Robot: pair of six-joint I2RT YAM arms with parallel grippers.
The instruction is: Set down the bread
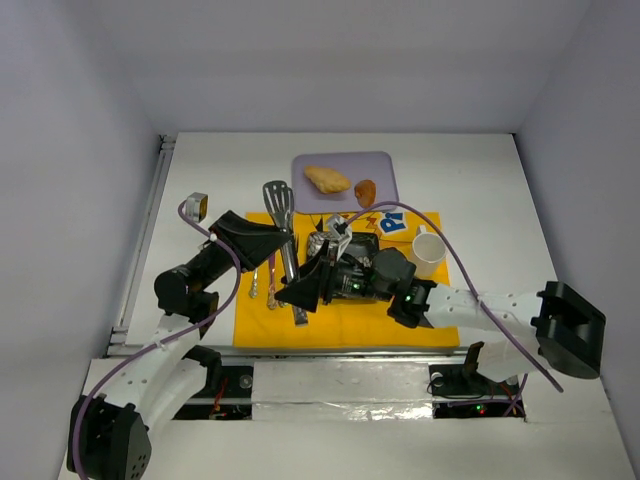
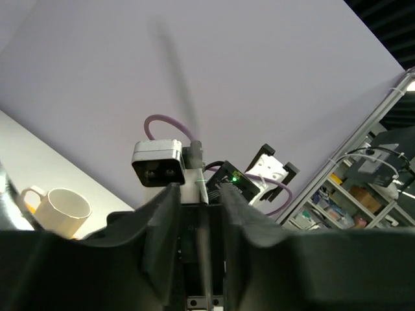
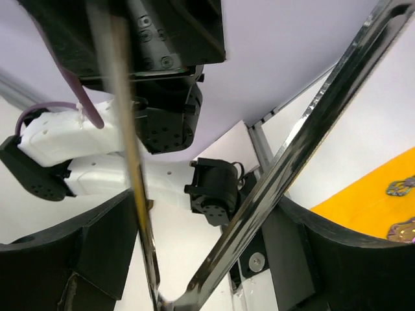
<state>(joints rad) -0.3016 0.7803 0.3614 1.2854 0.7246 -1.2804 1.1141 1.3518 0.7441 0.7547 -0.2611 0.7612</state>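
Bread (image 1: 327, 179): lies on the lilac board (image 1: 385, 165) beyond the yellow mat (image 1: 340, 325), with a smaller brown piece (image 1: 366, 191) beside it.
Left gripper (image 1: 287, 240): fingers pinched on the handle of the tongs (image 1: 279, 200).
Right gripper (image 1: 285, 295): fingers spread wide, either side of the same handle, lower down.

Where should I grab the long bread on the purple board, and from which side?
Take the bread across its narrow middle, coming straight down from above. It lies flat on the purple board, long axis roughly left to right, so jaws should close front to back.
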